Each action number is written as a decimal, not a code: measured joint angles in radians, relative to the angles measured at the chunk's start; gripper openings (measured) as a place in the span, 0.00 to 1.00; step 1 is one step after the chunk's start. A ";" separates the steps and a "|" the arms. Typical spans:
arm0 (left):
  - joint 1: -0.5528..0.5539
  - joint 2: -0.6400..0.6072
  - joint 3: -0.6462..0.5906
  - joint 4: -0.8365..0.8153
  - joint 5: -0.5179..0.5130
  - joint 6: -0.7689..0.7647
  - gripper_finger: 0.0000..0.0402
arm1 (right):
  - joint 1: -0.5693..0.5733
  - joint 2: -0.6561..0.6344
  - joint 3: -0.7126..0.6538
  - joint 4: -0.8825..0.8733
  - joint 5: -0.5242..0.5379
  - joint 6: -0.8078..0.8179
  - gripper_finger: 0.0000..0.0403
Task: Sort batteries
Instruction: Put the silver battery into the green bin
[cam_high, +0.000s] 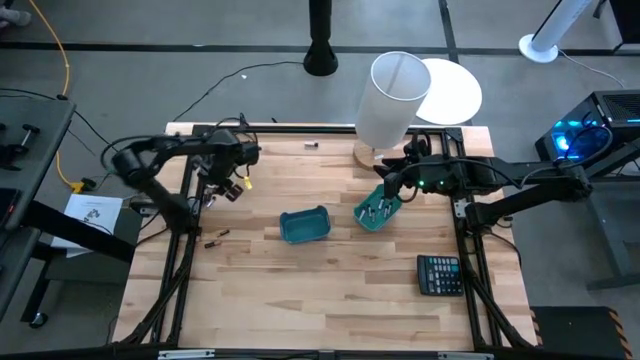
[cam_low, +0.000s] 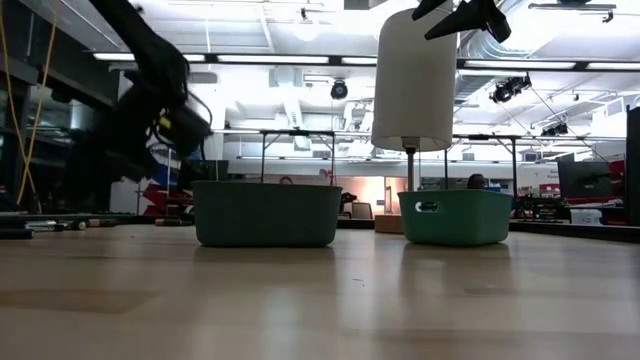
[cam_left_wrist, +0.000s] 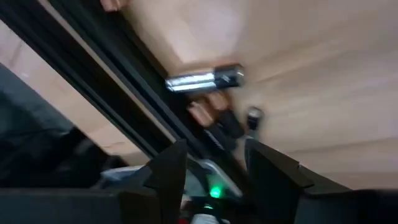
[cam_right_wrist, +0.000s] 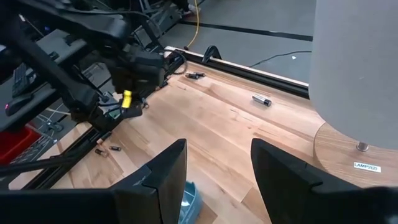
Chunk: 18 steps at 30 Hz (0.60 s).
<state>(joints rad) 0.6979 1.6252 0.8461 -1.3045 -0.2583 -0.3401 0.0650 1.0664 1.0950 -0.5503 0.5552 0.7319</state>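
Note:
Small batteries lie on the wooden table: a silvery one (cam_left_wrist: 205, 79) and some coppery ones (cam_left_wrist: 214, 118) beside the black frame rail, a few (cam_high: 215, 238) near the left edge, and one (cam_high: 312, 145) by the far edge. A few batteries (cam_high: 376, 211) rest inside the right teal bin (cam_high: 378, 214). The left teal bin (cam_high: 305, 225) sits mid-table. My left gripper (cam_left_wrist: 214, 168) hovers open above the batteries by the rail, touching nothing. My right gripper (cam_right_wrist: 217, 174) hangs open over the right bin (cam_low: 455, 216), raised high (cam_low: 465, 15).
A white lamp (cam_high: 395, 100) on a round wooden base stands at the far edge just behind the right bin. A black calculator (cam_high: 440, 273) lies near the right edge. Black frame rails (cam_high: 185, 250) run along both table sides. Bare wood stretches across the near half.

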 joint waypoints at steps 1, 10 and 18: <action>0.008 0.032 0.002 0.000 -0.015 0.024 0.38 | 0.000 0.000 0.000 0.000 -0.003 0.000 0.43; 0.014 0.251 0.002 0.029 -0.104 0.240 0.38 | 0.001 0.000 0.000 0.001 -0.009 0.003 0.43; -0.001 0.260 0.043 0.101 -0.131 0.453 0.38 | 0.001 0.000 0.000 0.002 -0.009 0.003 0.43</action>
<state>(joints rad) 0.6972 1.8856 0.8891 -1.2037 -0.3896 0.1125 0.0657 1.0668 1.0950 -0.5483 0.5457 0.7353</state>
